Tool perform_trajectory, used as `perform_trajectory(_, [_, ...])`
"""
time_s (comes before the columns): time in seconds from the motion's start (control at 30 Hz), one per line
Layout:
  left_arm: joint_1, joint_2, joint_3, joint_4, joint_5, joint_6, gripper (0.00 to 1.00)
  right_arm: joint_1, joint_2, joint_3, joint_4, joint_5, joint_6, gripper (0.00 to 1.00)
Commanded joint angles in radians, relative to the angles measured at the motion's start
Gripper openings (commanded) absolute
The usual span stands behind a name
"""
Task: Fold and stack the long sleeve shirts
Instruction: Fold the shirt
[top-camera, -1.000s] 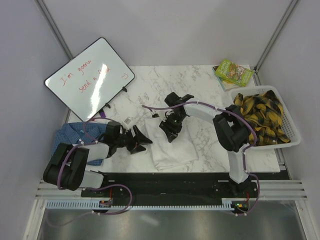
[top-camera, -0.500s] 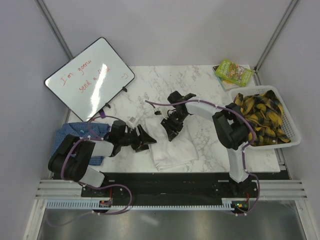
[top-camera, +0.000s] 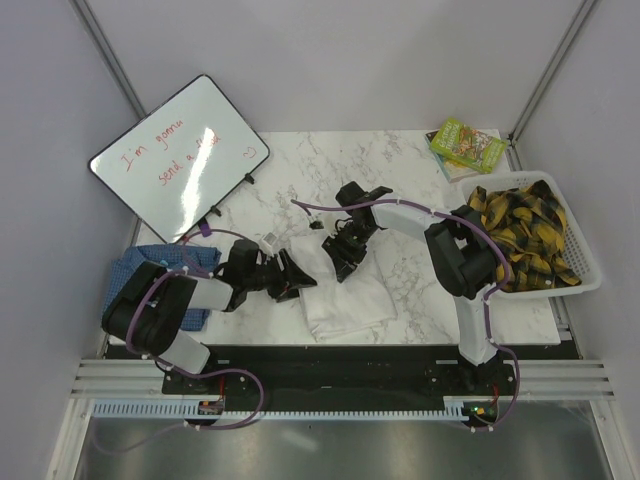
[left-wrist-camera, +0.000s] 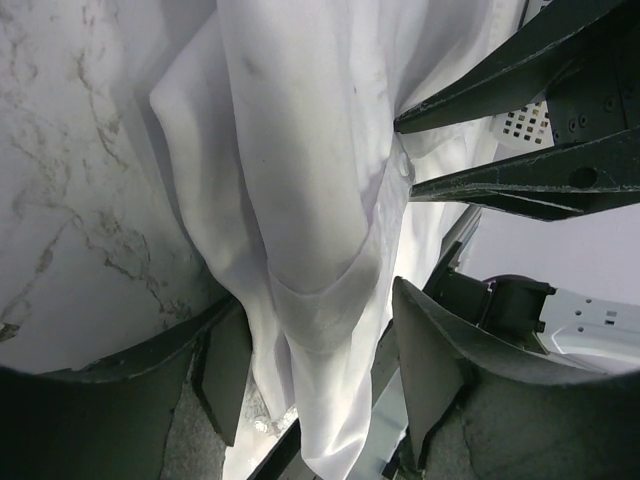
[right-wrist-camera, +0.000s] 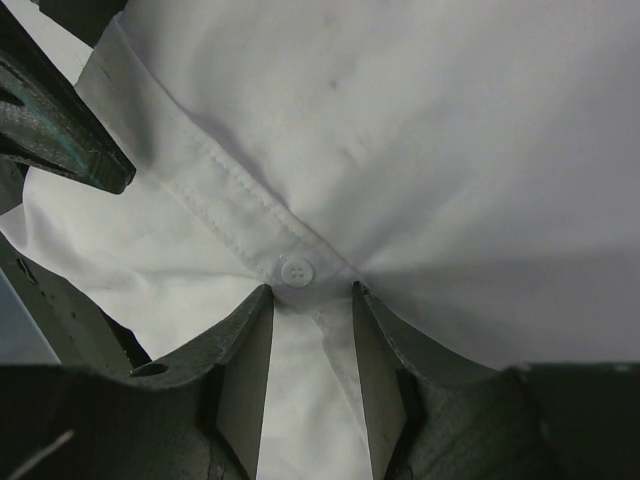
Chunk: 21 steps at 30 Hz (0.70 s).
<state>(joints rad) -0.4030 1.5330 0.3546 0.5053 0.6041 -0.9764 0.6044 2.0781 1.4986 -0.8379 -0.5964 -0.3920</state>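
Observation:
The white shirt (top-camera: 350, 295) lies folded on the marble table near the front middle. It fills the left wrist view (left-wrist-camera: 300, 150) and the right wrist view (right-wrist-camera: 420, 130). My left gripper (top-camera: 297, 280) is at its left edge, jaws open, with a hanging fold of the cloth between them (left-wrist-camera: 318, 300). My right gripper (top-camera: 345, 262) is over the middle of the shirt, pinching the button placket (right-wrist-camera: 312, 290). The blue checked shirt (top-camera: 140, 268) lies at the table's left edge under my left arm.
A whiteboard (top-camera: 185, 150) leans at the back left. A white basket (top-camera: 585, 285) holding yellow and black plaid cloth (top-camera: 520, 235) stands at the right. A green book (top-camera: 467, 143) lies at the back right.
My left gripper has moved slightly right at the white shirt's left edge. My right gripper has stayed over the middle of the shirt.

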Motion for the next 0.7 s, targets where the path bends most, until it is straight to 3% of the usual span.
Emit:
perform_trajectory(0.0, [-0.013, 0.041, -0.003, -0.068, -0.110, 0.013, 0.62, -0.003, 0.042, 0.008, 0.023, 0.029, -0.008, 0.45])
perform_trajectory(0.1, [-0.013, 0.035, 0.001, -0.071, -0.101, 0.012, 0.49, -0.003, 0.043, 0.008, 0.023, 0.026, -0.007, 0.45])
perform_trajectory(0.23, [-0.002, 0.026, 0.058, -0.167, -0.058, 0.100, 0.02, -0.008, 0.040, 0.008, 0.026, 0.009, 0.010, 0.45])
perform_trajectory(0.33, [0.052, 0.027, 0.151, -0.343, -0.010, 0.242, 0.02, -0.041, 0.016, 0.012, 0.020, -0.040, 0.051, 0.46])
perform_trajectory(0.43, [0.084, 0.061, 0.381, -0.669, -0.024, 0.457, 0.02, -0.110, -0.021, 0.038, -0.001, -0.107, 0.090, 0.48])
perform_trajectory(0.5, [0.090, 0.100, 0.489, -0.902, -0.068, 0.633, 0.02, -0.168, -0.053, 0.063, -0.018, -0.147, 0.102, 0.48])
perform_trajectory(0.67, [0.089, 0.156, 0.771, -1.168, -0.231, 0.863, 0.02, -0.279, -0.122, 0.078, -0.072, -0.164, 0.085, 0.49])
